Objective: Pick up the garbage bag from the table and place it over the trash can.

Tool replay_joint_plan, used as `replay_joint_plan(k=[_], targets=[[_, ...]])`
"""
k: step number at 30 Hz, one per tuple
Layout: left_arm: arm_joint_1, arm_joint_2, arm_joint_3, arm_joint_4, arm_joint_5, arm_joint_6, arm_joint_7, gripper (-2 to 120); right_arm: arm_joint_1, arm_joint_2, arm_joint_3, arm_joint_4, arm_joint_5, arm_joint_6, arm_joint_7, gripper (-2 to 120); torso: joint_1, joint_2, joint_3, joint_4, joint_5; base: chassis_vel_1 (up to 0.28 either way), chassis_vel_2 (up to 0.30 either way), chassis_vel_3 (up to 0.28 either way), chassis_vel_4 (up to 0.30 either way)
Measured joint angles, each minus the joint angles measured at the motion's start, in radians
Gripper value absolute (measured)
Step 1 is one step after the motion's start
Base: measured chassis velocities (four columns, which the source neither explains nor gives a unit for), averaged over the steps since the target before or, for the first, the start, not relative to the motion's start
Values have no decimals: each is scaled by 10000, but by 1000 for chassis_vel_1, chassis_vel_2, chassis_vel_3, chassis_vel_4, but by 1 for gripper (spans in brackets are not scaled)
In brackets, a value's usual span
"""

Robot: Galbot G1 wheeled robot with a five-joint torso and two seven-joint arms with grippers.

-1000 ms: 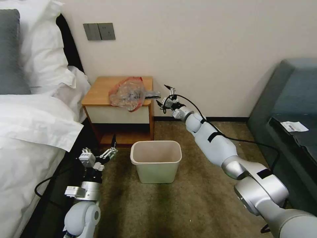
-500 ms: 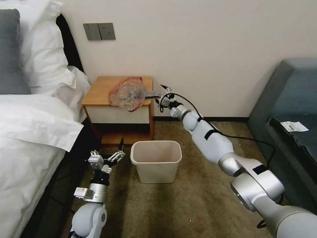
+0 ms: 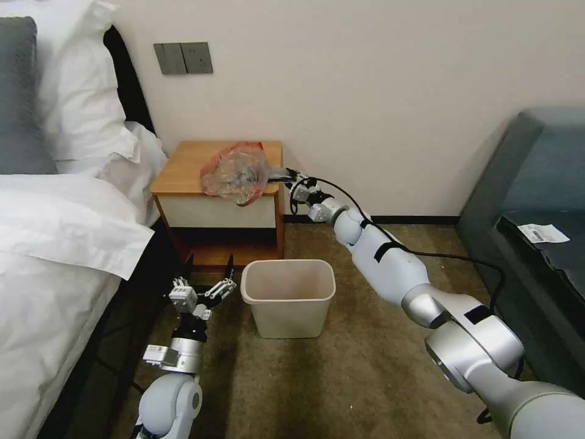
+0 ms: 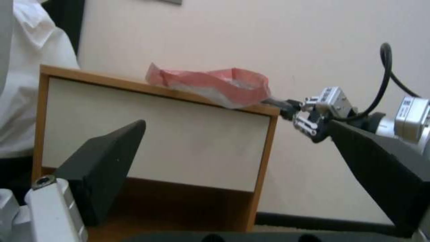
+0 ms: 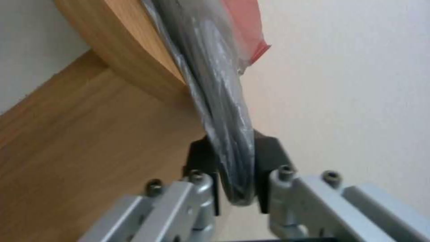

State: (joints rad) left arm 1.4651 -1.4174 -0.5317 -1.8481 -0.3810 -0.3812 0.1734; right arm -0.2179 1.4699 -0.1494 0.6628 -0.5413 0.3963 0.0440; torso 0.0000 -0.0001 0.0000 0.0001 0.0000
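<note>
A bedroom corner: plain cream wall, brown carpet, a white-sheeted bed (image 3: 55, 244) on one side and a grey sofa (image 3: 530, 183) on the other. Between them stands the table (image 3: 183, 177) — a small nightstand with a light-brown wooden top, a white drawer front and a lower shelf. The garbage bag (image 3: 234, 172) lies crumpled at the table's front right corner, translucent and crinkly with red edging, a fold spilling over the front edge.

The right end effector (image 3: 287, 177) sits at the table's right edge, its jaws pinched shut on a twisted grey-clear strand of the bag that hangs off that edge. The left end effector (image 3: 210, 275) hangs low in front of the table's shelf, just beside the trash can (image 3: 287, 297), its dark fingers (image 4: 105, 158) spread wide and empty.

The bag looks nearly weightless, limp and slippery — it will likely sag and fold rather than keep any shape. A bunched section or the red rim seems the surest place to hold. The can is smooth cream plastic, rectangular with rounded corners, tapering downward, its mouth open.
</note>
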Motion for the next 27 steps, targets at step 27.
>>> replay_joint_plan(k=[27], targets=[[-29, 483, -308, -119, -318, 17, -346, 100, -2614, -1293, -109, 3650, 765, -335, 29, 0, 0, 0, 0, -1, -1, 0, 0, 0, 0]])
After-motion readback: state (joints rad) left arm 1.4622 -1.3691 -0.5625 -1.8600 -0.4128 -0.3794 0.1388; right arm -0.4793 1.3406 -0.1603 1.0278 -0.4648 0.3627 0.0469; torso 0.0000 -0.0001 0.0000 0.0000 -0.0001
